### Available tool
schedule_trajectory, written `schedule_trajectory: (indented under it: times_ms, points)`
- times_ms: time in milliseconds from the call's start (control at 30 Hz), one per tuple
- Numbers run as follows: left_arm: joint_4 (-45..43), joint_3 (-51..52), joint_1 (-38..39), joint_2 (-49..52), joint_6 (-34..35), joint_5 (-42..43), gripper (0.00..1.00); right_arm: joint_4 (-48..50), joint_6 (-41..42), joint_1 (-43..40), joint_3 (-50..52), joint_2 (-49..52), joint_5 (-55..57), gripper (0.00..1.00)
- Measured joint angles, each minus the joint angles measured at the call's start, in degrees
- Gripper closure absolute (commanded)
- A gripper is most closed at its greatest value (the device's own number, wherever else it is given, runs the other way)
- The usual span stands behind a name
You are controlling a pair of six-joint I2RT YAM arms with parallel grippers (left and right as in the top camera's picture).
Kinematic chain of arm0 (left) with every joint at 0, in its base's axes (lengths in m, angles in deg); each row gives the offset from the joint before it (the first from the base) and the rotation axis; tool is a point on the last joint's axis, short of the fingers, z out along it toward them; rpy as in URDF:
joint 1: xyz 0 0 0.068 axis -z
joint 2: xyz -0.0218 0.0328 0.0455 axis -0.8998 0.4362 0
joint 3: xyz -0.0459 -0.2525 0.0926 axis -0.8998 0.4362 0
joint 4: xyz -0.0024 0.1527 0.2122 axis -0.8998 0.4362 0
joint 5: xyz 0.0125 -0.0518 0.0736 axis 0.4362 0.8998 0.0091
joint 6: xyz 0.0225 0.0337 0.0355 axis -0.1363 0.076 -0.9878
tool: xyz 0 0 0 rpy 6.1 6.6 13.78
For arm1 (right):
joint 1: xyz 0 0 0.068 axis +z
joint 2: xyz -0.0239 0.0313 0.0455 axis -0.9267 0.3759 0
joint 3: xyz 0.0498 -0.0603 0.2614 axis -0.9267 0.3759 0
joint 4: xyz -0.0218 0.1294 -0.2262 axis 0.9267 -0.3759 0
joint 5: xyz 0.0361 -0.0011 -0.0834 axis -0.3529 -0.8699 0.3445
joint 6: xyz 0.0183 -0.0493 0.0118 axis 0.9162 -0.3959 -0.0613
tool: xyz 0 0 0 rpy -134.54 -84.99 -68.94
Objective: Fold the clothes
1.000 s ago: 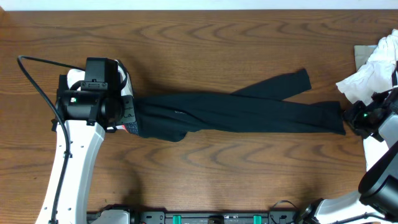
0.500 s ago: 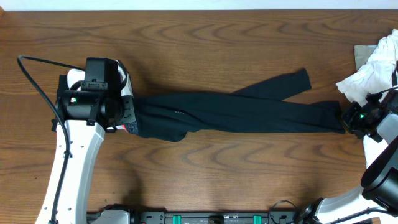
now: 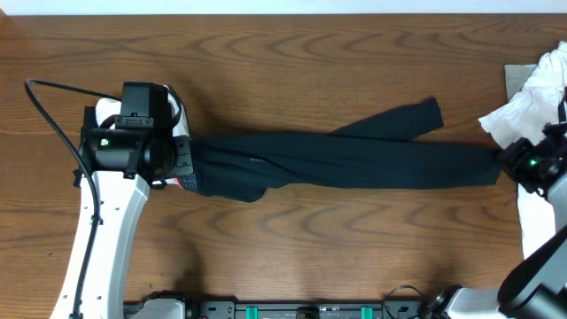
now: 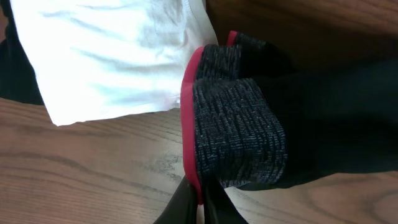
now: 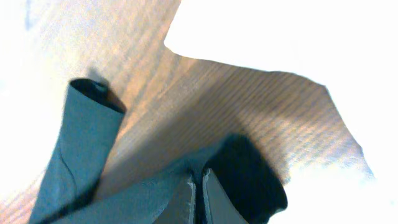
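Observation:
Long black trousers (image 3: 354,159) lie stretched across the table, one leg end (image 3: 425,115) angled to the back. Their grey-and-red waistband (image 4: 230,118) sits at the left. My left gripper (image 4: 200,202) is shut on the waistband's red edge, next to a white garment (image 4: 106,56). At the right, my right gripper (image 5: 199,186) is shut on the hem of the other trouser leg (image 5: 242,174), which rises off the table there. In the overhead view that gripper (image 3: 507,161) sits at the leg's right end.
A pile of white garments (image 3: 532,97) lies at the right edge on a grey cloth (image 3: 516,75). The white garment under the left arm (image 3: 177,120) lies beside the waistband. Bare wooden table (image 3: 310,53) spreads in front and behind.
The right gripper has shut on the trouser leg hem and pulled it a little to the right, drawing the leg straighter. The left arm has not moved.

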Motion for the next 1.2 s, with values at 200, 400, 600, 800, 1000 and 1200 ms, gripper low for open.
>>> schedule_trajectory:
  times_ms: [200, 400, 600, 800, 1000, 1200]
  points:
    - [0.0, 0.0, 0.0, -0.2, 0.0, 0.0, 0.94, -1.7, 2.0, -1.0, 0.0, -2.5, 1.8, 0.98]
    - [0.1, -2.2, 0.0, -3.3, 0.0, -0.1, 0.94, -0.8, 3.2, -1.5, 0.0, -2.5, -0.2, 0.99]
    - [-0.8, -5.4, 0.0, -10.1, 0.0, -3.8, 0.94, 5.0, 3.2, -5.4, 0.0, -2.5, -11.3, 0.99]
    - [-1.2, -5.5, 0.0, -13.5, 0.0, -5.8, 0.94, 10.9, 3.0, -7.8, -0.1, -2.5, -23.5, 0.99]
    - [-1.2, -5.5, 0.0, -12.9, -0.1, -6.1, 0.94, 11.1, 3.6, -7.8, -0.1, -2.6, -28.6, 0.99]
    - [1.6, -7.8, 0.7, -13.1, -0.1, -5.7, 0.94, 10.7, 7.2, -8.2, -0.3, -6.4, -30.8, 0.99]
